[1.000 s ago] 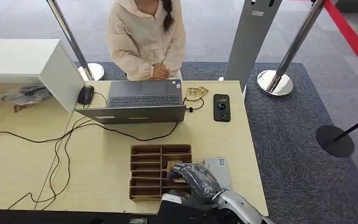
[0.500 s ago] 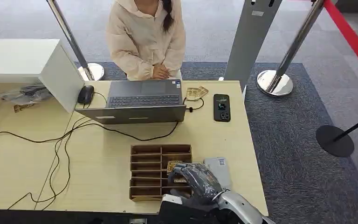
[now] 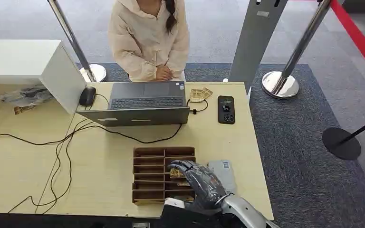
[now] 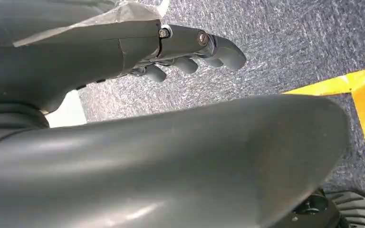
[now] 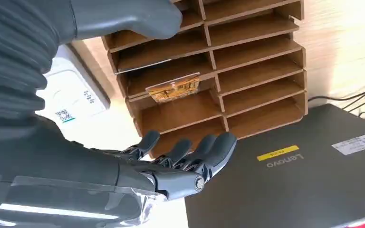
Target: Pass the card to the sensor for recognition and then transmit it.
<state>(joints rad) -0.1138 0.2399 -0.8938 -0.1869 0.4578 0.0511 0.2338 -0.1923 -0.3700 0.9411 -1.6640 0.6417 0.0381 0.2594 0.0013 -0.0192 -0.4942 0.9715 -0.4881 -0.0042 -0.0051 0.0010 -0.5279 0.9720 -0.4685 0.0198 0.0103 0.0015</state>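
A gold-patterned card lies in a slot of the wooden organizer, in its right column, also visible as the card in the head view. My right hand hovers over that column with fingers spread and nothing in them; the right hand stands apart from the card. The white sensor box with a QR label sits right beside the organizer, also seen as the sensor box. My left hand hangs over carpet, holding nothing.
An opened laptop stands beyond the organizer, its cables trailing left. A black phone and some loose cards lie at the far right of the desk. A person stands behind the desk. A white box sits far left.
My right hand's fingers have uncurled and stretched forward over the organizer, uncovering the card in its slot. Nothing else has moved.
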